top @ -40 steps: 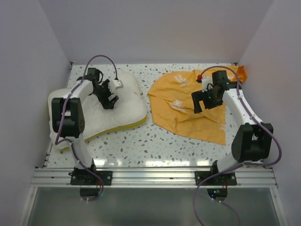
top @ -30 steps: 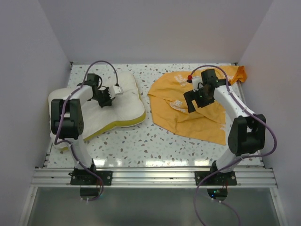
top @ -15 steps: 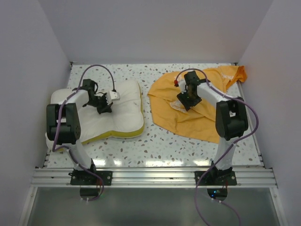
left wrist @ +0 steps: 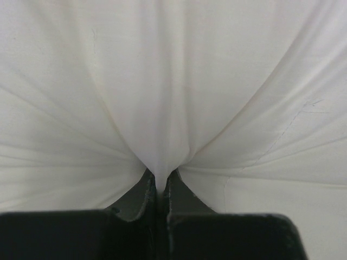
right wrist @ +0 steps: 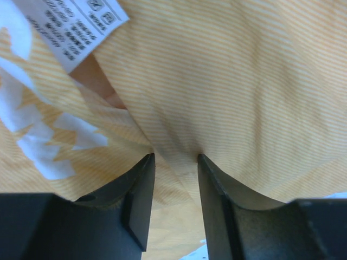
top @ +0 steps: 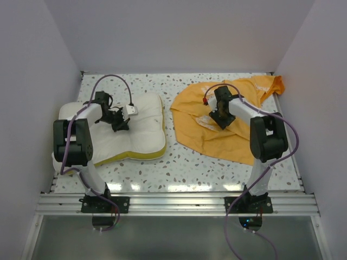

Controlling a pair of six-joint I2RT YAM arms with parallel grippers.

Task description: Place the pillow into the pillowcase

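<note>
The cream-white pillow (top: pixel 143 132) lies on the left of the table, its yellow-green strip (top: pixel 142 157) along the near edge. My left gripper (top: pixel 118 123) presses down on its middle, shut on a pinched fold of the pillow's white cloth (left wrist: pixel 160 181). The orange pillowcase (top: pixel 227 140) is spread crumpled on the right. My right gripper (top: pixel 220 118) points down into its middle. In the right wrist view its jaws (right wrist: pixel 174 158) stand a little apart with a raised ridge of striped orange cloth between the tips. A white care label (right wrist: pixel 76 30) shows beside them.
The speckled table (top: pixel 184 162) is walled at the back and both sides. A corner of the pillowcase bunches against the back right wall (top: pixel 274 82). An aluminium rail (top: pixel 173 203) runs along the near edge by the arm bases.
The left gripper came down and closed on the pillow's cloth. The right gripper swung left and down onto the pillowcase, and its jaws narrowed from wide open to a small gap.
</note>
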